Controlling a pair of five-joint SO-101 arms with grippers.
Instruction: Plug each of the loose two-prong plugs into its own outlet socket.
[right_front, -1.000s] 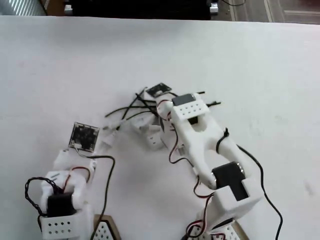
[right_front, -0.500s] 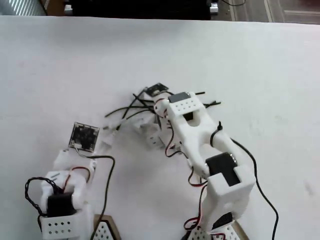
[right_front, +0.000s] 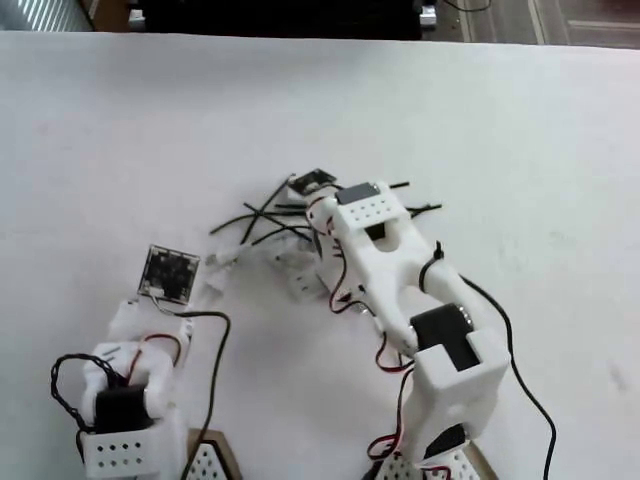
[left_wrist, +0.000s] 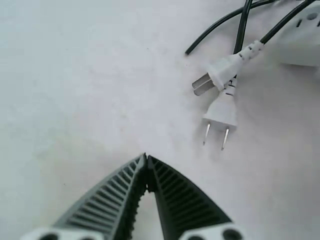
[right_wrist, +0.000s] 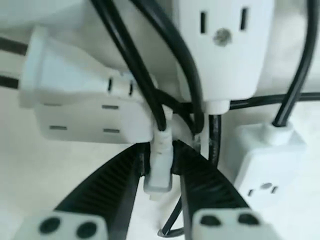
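My right gripper is shut on a small white plug, with black cords running up from it. Just past it lie a white outlet block with slot pairs, a larger outlet block and a small outlet cube. In the high view this cluster of outlets sits under the right arm's wrist. My left gripper is shut with nothing in it, a short way from two loose white two-prong plugs, which also show in the high view.
Black cords fan out over the table around the outlets. The left arm stays near the front edge. A corner of an outlet block lies beyond the loose plugs. White table stretches on all sides.
The right arm has swung a little to the left and farther over the outlet cluster, and the cords have shifted slightly. The left arm has kept still.
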